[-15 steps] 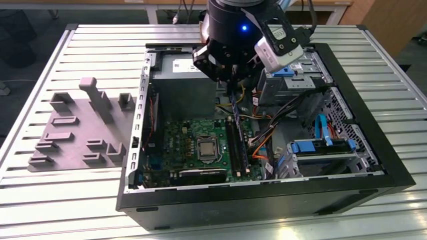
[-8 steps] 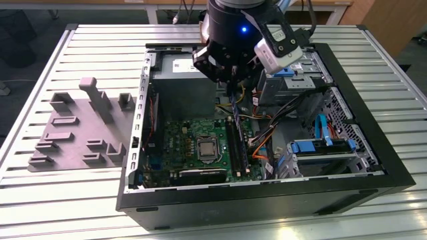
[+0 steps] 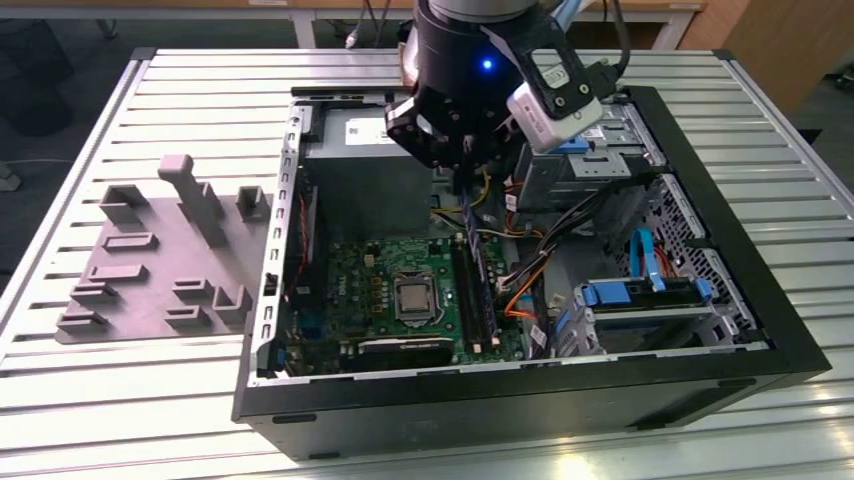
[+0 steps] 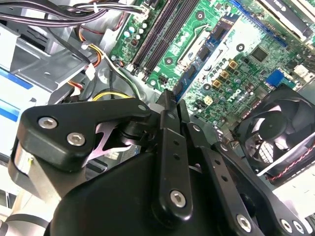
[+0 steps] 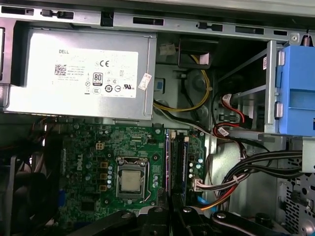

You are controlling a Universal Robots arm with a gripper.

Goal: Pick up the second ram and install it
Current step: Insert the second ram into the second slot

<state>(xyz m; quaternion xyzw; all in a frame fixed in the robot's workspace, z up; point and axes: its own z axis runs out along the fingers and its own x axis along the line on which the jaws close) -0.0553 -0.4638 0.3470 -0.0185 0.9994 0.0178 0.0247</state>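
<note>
Slatted table (image 3: 160, 400) (computer case (image 3: 747, 340), grey holder (image 3: 147, 270))

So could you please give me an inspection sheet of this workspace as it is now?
Surface: slatted metal table, carrying an open computer case.
Job's things: a memory stick is held in the gripper above the motherboard slots; whether it is the second ram, I cannot tell.
Clutter: grey holder tray beside the case, on the exterior view's left.
Grippers: the gripper hangs inside the case, above the slots' far end.
Cables: loose bundles run beside the slots, near the gripper.
Surroundings: wooden furniture behind the table.
</note>
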